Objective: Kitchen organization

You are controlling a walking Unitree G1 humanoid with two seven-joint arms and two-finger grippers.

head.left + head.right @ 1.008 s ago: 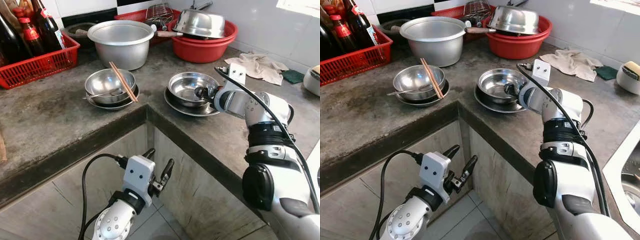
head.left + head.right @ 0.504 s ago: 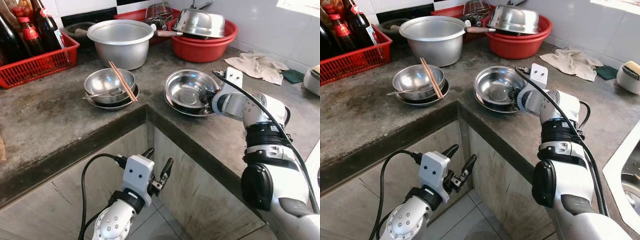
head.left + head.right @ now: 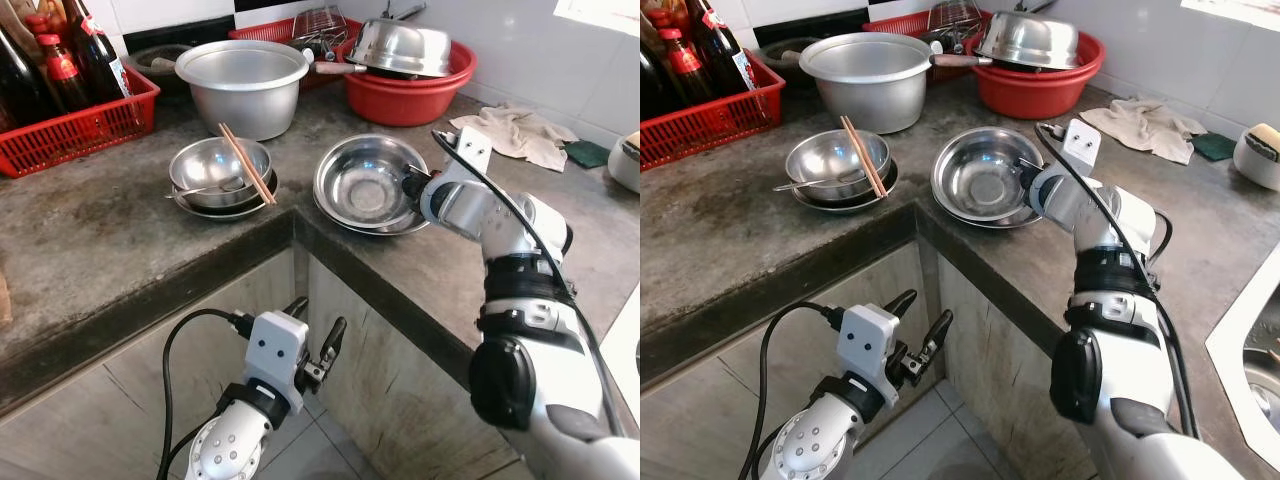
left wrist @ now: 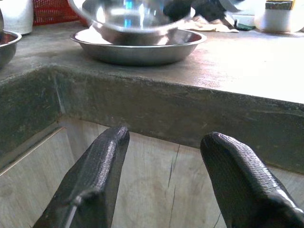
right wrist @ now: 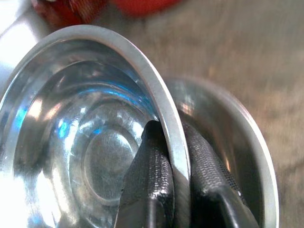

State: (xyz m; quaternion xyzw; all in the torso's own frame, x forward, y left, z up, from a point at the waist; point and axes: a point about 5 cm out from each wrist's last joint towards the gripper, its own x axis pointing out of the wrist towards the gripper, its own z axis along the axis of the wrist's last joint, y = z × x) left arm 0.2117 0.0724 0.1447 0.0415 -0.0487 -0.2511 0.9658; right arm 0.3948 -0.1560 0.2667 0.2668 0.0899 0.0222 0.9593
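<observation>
A steel bowl (image 3: pixel 365 180) is tilted up off the shallow steel plate (image 3: pixel 400 226) under it, near the counter's inner corner. My right gripper (image 3: pixel 410 187) is shut on the bowl's right rim, one finger (image 5: pixel 149 175) inside and the other finger (image 5: pixel 204 175) outside. To its left a second steel bowl (image 3: pixel 218 165) stands on a plate with a pair of chopsticks (image 3: pixel 246 162) and a spoon across it. My left gripper (image 4: pixel 164 178) hangs open below the counter edge, holding nothing.
A big aluminium pot (image 3: pixel 242 85) stands behind the bowls. A red basin (image 3: pixel 405 95) holds an upturned steel pan at the back. A red basket (image 3: pixel 75 125) of bottles is at far left. A cloth (image 3: pixel 515 132) and a white cup (image 3: pixel 1258 155) lie right.
My right gripper has lifted and tipped the steel bowl by its rim, still over the plate. The left arm has stayed still.
</observation>
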